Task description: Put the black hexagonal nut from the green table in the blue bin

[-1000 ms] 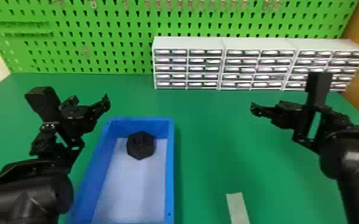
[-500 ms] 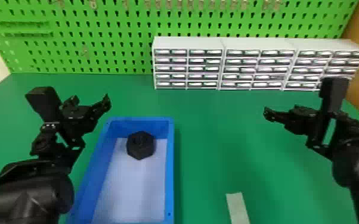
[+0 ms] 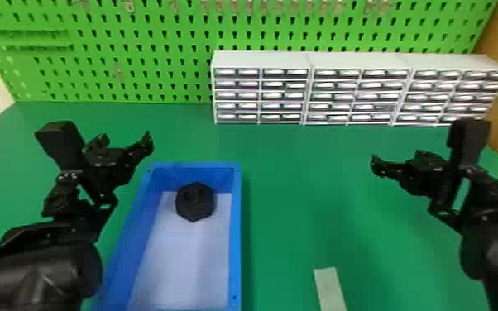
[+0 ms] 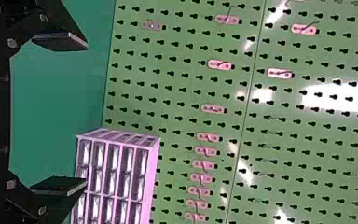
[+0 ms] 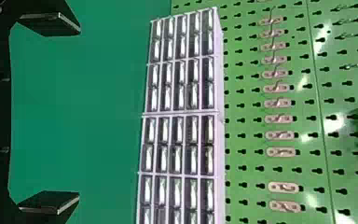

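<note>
Inside the blue bin (image 3: 237,231), the black hexagonal nut (image 3: 195,202) lies flat near the far wall. My left gripper (image 3: 124,142) hangs just left of the bin's far end in the head view, apart from the nut. Over the right part of the green table (image 3: 293,198) is my right gripper (image 3: 397,161), well away from the bin. In its wrist view the left gripper (image 4: 86,114) has its two fingers wide apart, nothing between them. The right gripper (image 5: 79,114) likewise stands open and holds nothing in its own wrist view.
White drawer cabinets (image 3: 310,89) line the table's back right, before a green pegboard (image 3: 136,49) with hooks. A pale strip (image 3: 329,289) lies on the table near the front, right of the bin.
The right gripper has moved to the right and slightly down in the head view, ending close to where it was half a second ago. Left arm, bin and nut have kept their places.
</note>
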{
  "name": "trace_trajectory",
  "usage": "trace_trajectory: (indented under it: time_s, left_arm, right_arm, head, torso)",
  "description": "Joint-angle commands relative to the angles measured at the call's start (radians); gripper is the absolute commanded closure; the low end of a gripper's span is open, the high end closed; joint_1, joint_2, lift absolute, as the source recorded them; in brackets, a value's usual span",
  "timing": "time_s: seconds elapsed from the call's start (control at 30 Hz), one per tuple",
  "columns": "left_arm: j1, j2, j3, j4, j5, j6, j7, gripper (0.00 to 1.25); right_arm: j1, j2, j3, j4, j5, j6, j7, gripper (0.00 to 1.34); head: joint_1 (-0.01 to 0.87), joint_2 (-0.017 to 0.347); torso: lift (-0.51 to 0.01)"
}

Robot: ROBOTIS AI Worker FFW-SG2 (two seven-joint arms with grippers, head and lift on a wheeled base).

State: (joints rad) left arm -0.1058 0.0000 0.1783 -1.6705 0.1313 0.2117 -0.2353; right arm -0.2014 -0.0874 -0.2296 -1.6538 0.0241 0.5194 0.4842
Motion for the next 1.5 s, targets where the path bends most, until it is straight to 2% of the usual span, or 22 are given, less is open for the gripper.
trace_trajectory:
  time_s: [0.0,0.47,0.67,1.0,1.47]
  left_arm:
    - [0.000,-0.003,-0.002,0.000,0.001,0.000,0.002,0.24]
    - [0.002,-0.003,-0.002,0.000,0.005,0.000,0.004,0.24]
    - [0.005,-0.003,-0.002,0.000,0.007,0.000,0.005,0.24]
    - [0.005,-0.003,0.000,0.000,0.008,-0.002,0.005,0.24]
    - [0.003,-0.003,-0.003,0.000,0.011,-0.002,0.005,0.24]
  right_arm:
    - [0.014,0.009,-0.008,0.000,0.014,-0.076,0.001,0.06]
    - [0.062,0.034,-0.028,0.003,0.022,-0.256,-0.001,0.07]
    - [0.088,0.054,-0.040,0.002,0.025,-0.303,-0.001,0.07]
    - [0.112,0.055,-0.040,0.003,0.037,-0.345,-0.001,0.07]
    - [0.109,0.060,-0.042,0.003,0.039,-0.352,-0.003,0.07]
  head:
    - [0.686,0.051]
    - [0.686,0.051]
    - [0.686,0.051]
    - [0.686,0.051]
    - [0.686,0.051]
  torso:
    - [-0.097]
    - [-0.097]
    - [-0.097]
    - [-0.097]
    - [-0.097]
